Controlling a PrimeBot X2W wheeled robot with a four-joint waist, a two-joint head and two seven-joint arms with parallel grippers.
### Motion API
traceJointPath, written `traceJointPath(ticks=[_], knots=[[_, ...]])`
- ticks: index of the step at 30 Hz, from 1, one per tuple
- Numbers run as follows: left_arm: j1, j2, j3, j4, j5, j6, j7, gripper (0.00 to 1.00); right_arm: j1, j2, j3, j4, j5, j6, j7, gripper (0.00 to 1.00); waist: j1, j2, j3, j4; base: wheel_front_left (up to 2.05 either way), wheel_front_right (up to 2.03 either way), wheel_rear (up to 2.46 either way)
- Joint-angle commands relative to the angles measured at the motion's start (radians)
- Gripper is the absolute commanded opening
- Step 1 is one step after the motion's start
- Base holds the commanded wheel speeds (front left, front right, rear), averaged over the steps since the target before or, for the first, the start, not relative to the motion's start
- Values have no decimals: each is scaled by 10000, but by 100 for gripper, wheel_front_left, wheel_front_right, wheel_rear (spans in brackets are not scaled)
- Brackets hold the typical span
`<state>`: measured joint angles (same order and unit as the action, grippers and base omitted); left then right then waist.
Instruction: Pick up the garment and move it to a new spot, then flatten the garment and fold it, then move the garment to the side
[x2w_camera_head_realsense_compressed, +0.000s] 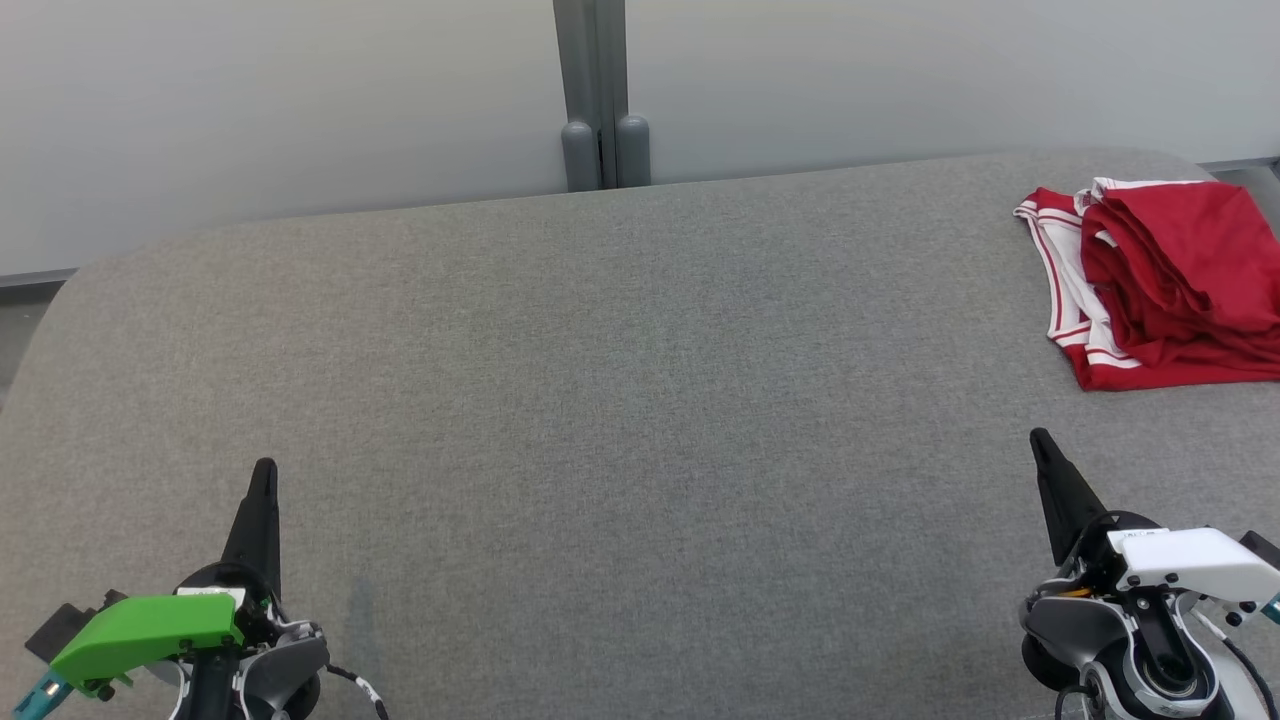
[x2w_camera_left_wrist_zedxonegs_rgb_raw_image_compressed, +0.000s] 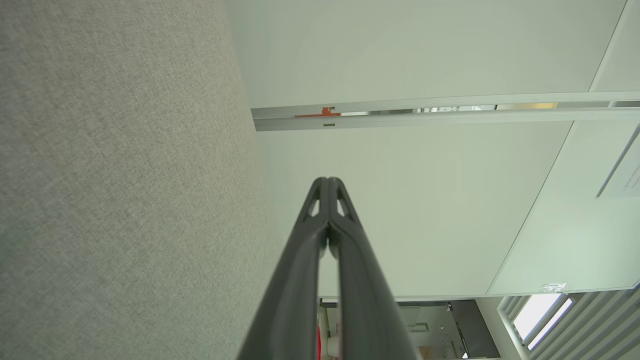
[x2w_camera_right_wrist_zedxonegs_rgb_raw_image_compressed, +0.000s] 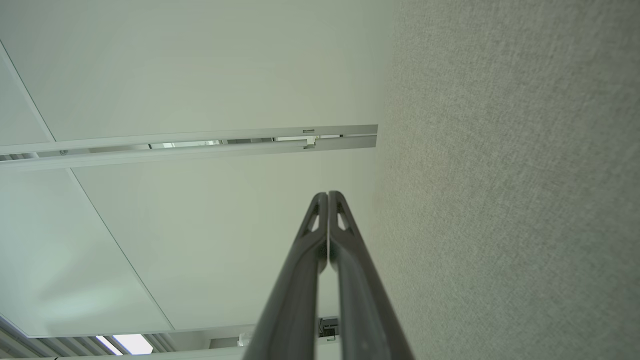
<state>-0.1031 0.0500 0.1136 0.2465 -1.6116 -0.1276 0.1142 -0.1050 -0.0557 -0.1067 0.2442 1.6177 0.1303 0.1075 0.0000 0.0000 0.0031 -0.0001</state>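
The garment (x2w_camera_head_realsense_compressed: 1170, 280), red with white stripe trim, lies folded at the far right of the grey fabric surface (x2w_camera_head_realsense_compressed: 640, 400), partly cut off by the frame edge. My left gripper (x2w_camera_head_realsense_compressed: 264, 470) rests at the lower left, shut and holding nothing. At the lower right my right gripper (x2w_camera_head_realsense_compressed: 1040, 438) is also shut and holds nothing, well short of the garment. In the left wrist view the left gripper (x2w_camera_left_wrist_zedxonegs_rgb_raw_image_compressed: 327, 179) shows its tips pressed together. The right gripper (x2w_camera_right_wrist_zedxonegs_rgb_raw_image_compressed: 327, 193) looks the same in the right wrist view.
A pale wall runs behind the surface, with a grey vertical post (x2w_camera_head_realsense_compressed: 600, 100) at its middle. The surface's rounded corners show at the far left and far right. Wall panels (x2w_camera_left_wrist_zedxonegs_rgb_raw_image_compressed: 425, 200) appear in both wrist views.
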Motion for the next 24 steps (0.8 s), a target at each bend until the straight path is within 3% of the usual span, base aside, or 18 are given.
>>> traceJointPath(ticks=[1,24], knots=[[-113,3,27,-23,-24,-64,37,0,-64,1,-20,16,16,7,50,0,0,0,0,1,0,0,0],[-112,4,25,-25,-25,-64,36,0,-67,13,-44,16,-17,7,74,0,0,0,0,1,0,0,0]])
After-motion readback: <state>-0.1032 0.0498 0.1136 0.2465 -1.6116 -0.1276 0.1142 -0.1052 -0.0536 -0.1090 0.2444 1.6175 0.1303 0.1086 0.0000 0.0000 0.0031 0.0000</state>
